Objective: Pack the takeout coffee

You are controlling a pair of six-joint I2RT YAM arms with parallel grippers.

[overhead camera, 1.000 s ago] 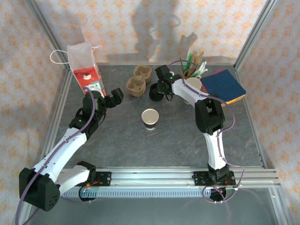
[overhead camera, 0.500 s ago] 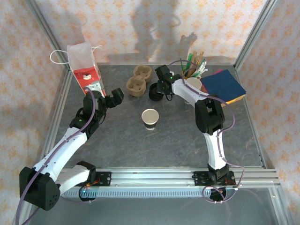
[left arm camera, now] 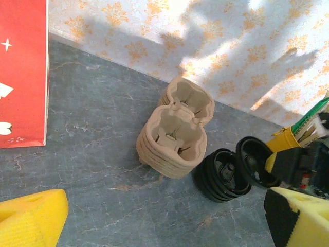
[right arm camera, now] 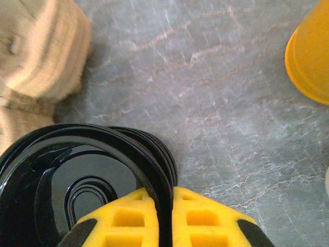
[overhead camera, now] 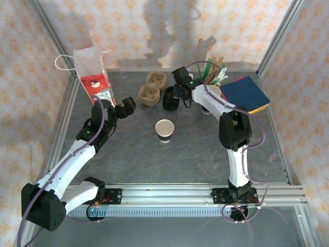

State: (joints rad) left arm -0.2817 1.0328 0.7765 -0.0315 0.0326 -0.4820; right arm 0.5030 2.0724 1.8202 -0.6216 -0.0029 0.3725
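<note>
The takeout coffee cup [overhead camera: 164,129], black outside and white inside, stands open and lidless mid-table. My right gripper [overhead camera: 176,95] [right arm camera: 164,198] is shut on the rim of one black lid [right arm camera: 77,164], tilted up off the stack of black lids [overhead camera: 169,102] [right arm camera: 167,154]. In the left wrist view that lid [left arm camera: 255,162] stands on edge beside the lid stack [left arm camera: 222,176]. My left gripper [overhead camera: 126,107] [left arm camera: 164,226] hangs open and empty left of the cup, its yellow fingers [left arm camera: 31,221] far apart.
Stacked brown pulp carriers [overhead camera: 152,88] [left arm camera: 175,131] sit just left of the lids. A red bag [overhead camera: 95,77] [left arm camera: 23,72] stands at the back left. Stirrers in a holder [overhead camera: 213,72], a white cup [overhead camera: 212,92] and blue and coloured napkins [overhead camera: 245,92] fill the back right.
My right gripper has closed onto the top lid's rim and raised it slightly off the stack. The left arm and the cup have stayed put.
</note>
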